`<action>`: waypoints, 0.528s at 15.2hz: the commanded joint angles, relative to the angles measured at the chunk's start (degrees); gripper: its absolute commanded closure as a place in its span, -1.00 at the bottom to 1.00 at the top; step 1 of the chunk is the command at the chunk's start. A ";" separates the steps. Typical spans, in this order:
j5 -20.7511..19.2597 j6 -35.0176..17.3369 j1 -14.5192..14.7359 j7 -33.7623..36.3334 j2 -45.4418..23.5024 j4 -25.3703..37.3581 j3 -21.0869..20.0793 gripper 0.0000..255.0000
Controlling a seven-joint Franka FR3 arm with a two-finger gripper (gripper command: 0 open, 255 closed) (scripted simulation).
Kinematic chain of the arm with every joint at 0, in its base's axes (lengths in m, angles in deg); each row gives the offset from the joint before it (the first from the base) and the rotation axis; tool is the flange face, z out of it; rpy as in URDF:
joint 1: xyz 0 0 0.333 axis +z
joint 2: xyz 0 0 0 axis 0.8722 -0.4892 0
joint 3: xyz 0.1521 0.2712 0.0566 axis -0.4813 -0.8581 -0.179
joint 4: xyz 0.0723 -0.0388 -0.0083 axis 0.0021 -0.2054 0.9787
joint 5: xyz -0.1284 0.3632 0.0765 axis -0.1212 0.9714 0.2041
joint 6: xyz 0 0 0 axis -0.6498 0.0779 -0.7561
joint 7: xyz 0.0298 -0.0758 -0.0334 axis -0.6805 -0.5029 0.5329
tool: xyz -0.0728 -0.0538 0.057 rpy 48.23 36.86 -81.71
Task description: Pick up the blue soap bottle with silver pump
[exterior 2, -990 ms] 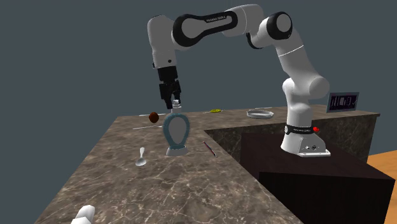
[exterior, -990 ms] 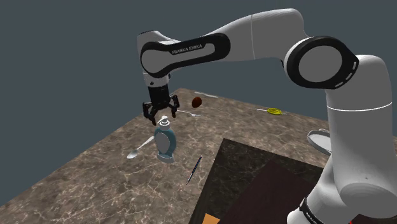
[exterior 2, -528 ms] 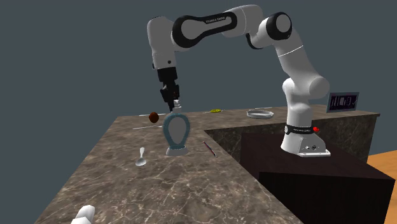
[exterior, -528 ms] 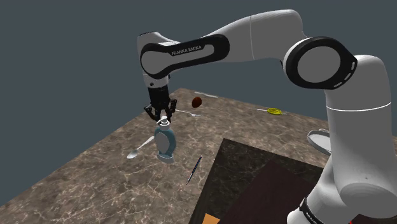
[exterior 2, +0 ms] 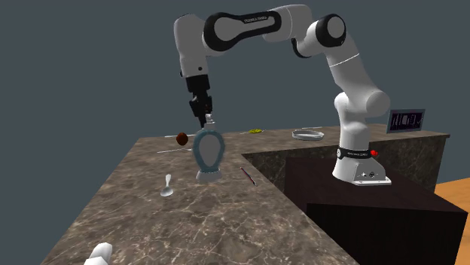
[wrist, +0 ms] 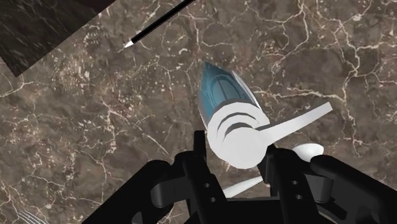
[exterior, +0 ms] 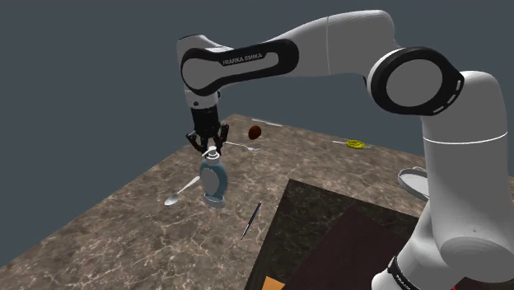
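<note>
Left of centre in the shoulder view, the black tool (exterior: 211,148) points straight down and is clenched on the pale pump head of the blue soap bottle (exterior: 212,180). The bottle hangs upright beneath it over the brown marbled worktop (exterior: 115,231), though whether its base touches the surface cannot be told. In the wrist view the fingers (wrist: 196,159) press on either side of the white pump. In the shoulder view a pale spoon (exterior: 175,196) lies just beside the bottle toward the frame's left, a thin dark pen (exterior: 251,220) lies near it toward the lower right, and a small brown object (exterior: 255,132) sits farther back.
</note>
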 commanded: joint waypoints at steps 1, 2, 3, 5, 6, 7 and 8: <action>0.07 1.30 0.02 -0.06 0.31 0.99 -0.03 1.00; 0.09 2.03 0.05 -0.09 0.37 1.67 -0.05 1.00; 0.11 2.78 0.08 -0.11 0.42 2.37 -0.06 1.00; 0.13 4.29 0.16 -0.16 0.47 3.85 -0.09 1.00; 0.14 5.06 0.20 -0.18 0.47 4.62 -0.10 1.00; 0.14 5.84 0.25 -0.20 0.45 5.42 -0.11 1.00; 0.14 6.63 0.30 -0.22 0.42 6.24 -0.12 1.00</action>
